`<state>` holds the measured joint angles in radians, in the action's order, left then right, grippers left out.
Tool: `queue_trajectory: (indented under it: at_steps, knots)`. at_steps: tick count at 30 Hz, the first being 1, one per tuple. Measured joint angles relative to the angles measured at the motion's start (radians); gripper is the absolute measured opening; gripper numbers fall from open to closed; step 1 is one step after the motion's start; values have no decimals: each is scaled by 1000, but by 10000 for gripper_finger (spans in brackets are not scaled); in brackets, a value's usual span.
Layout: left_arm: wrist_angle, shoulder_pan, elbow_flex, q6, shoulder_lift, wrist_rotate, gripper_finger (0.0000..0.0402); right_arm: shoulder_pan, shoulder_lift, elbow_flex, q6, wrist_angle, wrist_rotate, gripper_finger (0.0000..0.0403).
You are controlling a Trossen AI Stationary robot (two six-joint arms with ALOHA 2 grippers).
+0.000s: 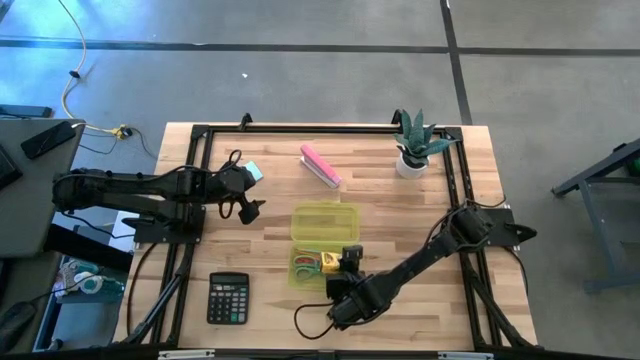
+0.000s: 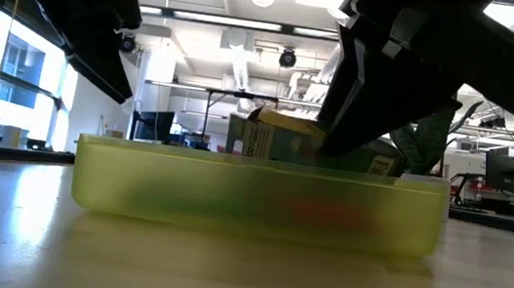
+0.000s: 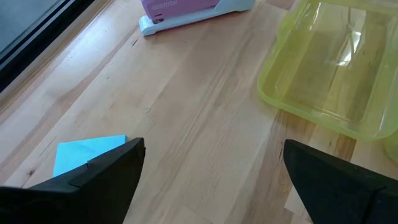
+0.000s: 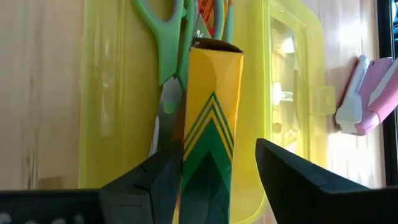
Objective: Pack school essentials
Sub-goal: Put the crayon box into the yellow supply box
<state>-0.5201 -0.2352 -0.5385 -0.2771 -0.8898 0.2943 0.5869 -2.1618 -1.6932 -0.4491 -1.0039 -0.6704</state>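
The yellow-green container [image 1: 300, 272] near the table's front holds green-handled scissors [image 4: 163, 43], orange-red pens [image 4: 210, 14] and the yellow-green crayon box [image 4: 210, 118]. The crayon box lies tilted in it, one end raised above the rim [image 2: 283, 132]. My right gripper [image 4: 214, 177] [image 1: 347, 272] stands open over the container, a finger on either side of the box's near end. My left gripper [image 3: 211, 177] [image 1: 246, 207] hangs open above the table's left part. The light-blue note pad [image 3: 87, 154] [image 1: 254, 171] lies flat on the wood, partly hidden by one left finger. My right gripper comes slanting down from the table's near right. One finger [image 4: 163, 177] lies close against the crayon box's long side [image 4: 189, 155]; whether it touches I cannot tell. The other finger [image 4: 286, 171] stands clear of the box. The box rests in the container.
The container's clear yellow lid [image 1: 326, 222] lies just behind it. A pink stapler [image 1: 320, 166] sits at the far middle and a potted plant [image 1: 413, 148] at the far right. A black calculator [image 1: 228, 297] lies near the front left.
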Motion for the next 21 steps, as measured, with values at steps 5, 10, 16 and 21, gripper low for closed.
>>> queue_trajectory:
  at_steps: [5,10,16,21]
  knots:
    - [0,0,0,0,0,0,372,10,2,-29,-27,-9,34,206]
    - [0,0,0,0,0,-2,372,17,3,-83,-44,-24,75,206]
    - [0,0,0,-7,0,-4,372,13,3,-97,-46,-35,7,206]
    - [-1,0,0,-8,0,-4,372,-24,3,-97,-72,-43,-29,206]
